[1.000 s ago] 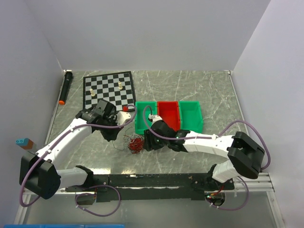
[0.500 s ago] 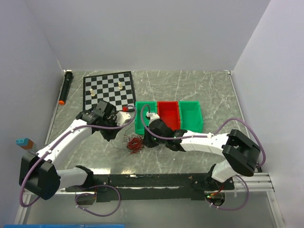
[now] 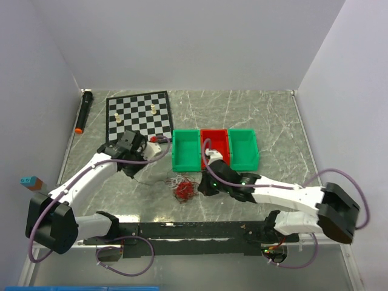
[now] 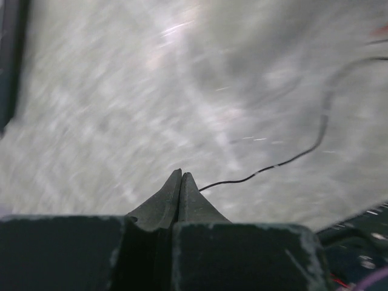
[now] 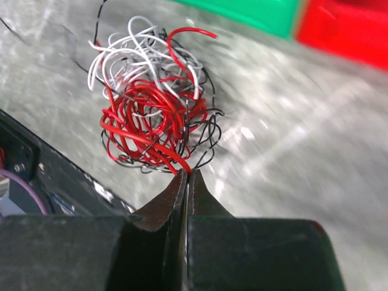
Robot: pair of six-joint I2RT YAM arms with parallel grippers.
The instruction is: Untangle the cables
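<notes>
The tangle of cables [image 5: 151, 121] lies on the grey, marble-veined tabletop [image 3: 273, 121], in front of a row of three plastic bins and just left of the right arm's wrist. It is a loose, springy knot of very thin wires: glossy red loops packed at the core, white strands curling out of the far side, and fine black ones threading around the edge. The right gripper [image 5: 187, 176] has its two dark, tapered fingers pressed flat together, nipping red and black strands at the near edge of the knot. The left gripper [image 4: 180, 179] is likewise closed to a thin wedge, and a single black strand [image 4: 279, 165] comes out from its tips and curves away over the blurred stone surface towards the right. The bins are rectangular and open-topped: a green bin [image 3: 186, 150], a red bin [image 3: 216, 140] and another green one [image 3: 244, 147], side by side and touching. Farther back on the left sits a black-and-white chessboard [image 3: 138, 113] carrying a few small pale pieces, and beside it a black cylinder with an orange tip [image 3: 83, 111].
</notes>
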